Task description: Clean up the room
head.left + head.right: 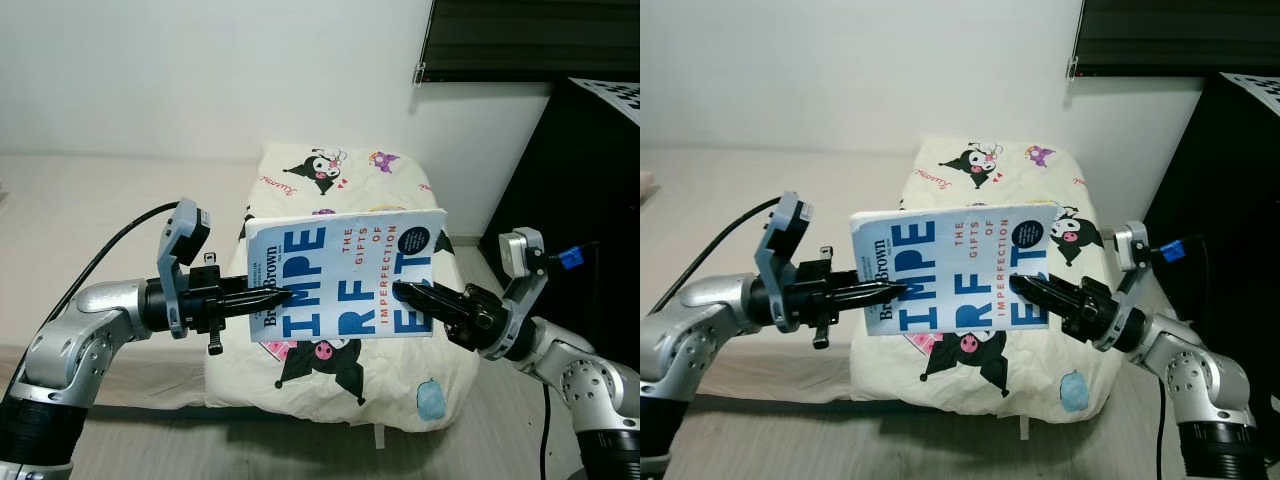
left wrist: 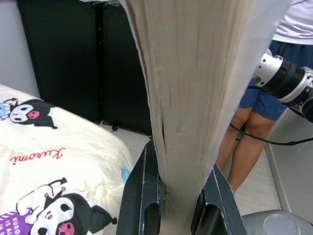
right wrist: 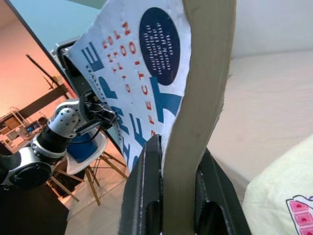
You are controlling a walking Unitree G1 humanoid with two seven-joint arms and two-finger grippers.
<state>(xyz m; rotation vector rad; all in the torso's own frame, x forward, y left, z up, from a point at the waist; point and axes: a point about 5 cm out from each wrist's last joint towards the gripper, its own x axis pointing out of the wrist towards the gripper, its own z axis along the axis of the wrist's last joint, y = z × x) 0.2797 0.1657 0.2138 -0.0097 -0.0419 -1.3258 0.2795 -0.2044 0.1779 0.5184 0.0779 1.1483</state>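
A white paperback book (image 1: 345, 282) with big blue letters hangs in the air in front of me, cover toward me, above a cream cartoon-print pillow (image 1: 340, 200). My left gripper (image 1: 275, 297) is shut on the book's left edge and my right gripper (image 1: 402, 291) is shut on its right edge. In the left wrist view the page block (image 2: 195, 93) stands clamped between the black fingers (image 2: 144, 196). In the right wrist view the book (image 3: 195, 98) bends slightly between the fingers (image 3: 146, 186).
The pillow rests on a low pale bed (image 1: 80, 200) against a white wall. A black cabinet (image 1: 590, 170) stands at the right. A person's legs (image 2: 244, 142) in dark shorts stand beyond the book in the left wrist view.
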